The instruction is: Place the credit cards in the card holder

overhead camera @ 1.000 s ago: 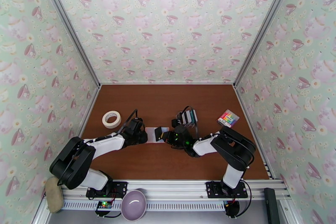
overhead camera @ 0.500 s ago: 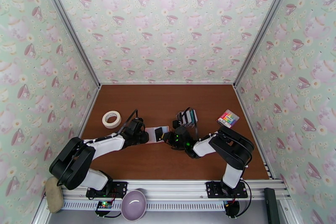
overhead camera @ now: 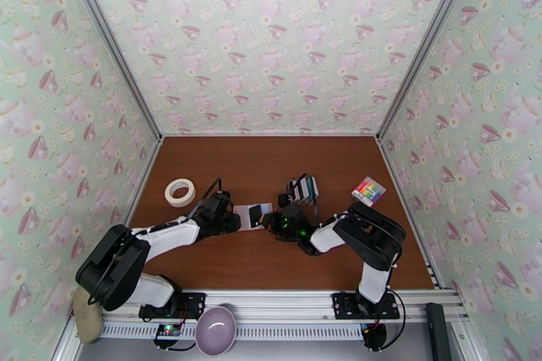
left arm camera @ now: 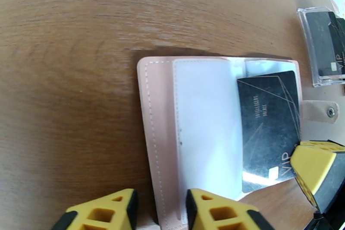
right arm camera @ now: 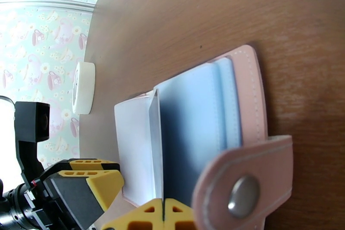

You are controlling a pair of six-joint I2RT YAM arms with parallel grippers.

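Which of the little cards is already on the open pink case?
The black card with silver lines, lying on the card holder; the other cards stand in a clear box beside it.

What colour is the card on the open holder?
The card is black with thin pale lines; best in the left wrist view.

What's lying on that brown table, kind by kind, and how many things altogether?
White tape roll: 1
Pale pink folding card holder: 1
Black credit card on it: 1
Clear plastic stand, its cards uncounted: 1
Rainbow-striped rectangle: 1
Total: 5
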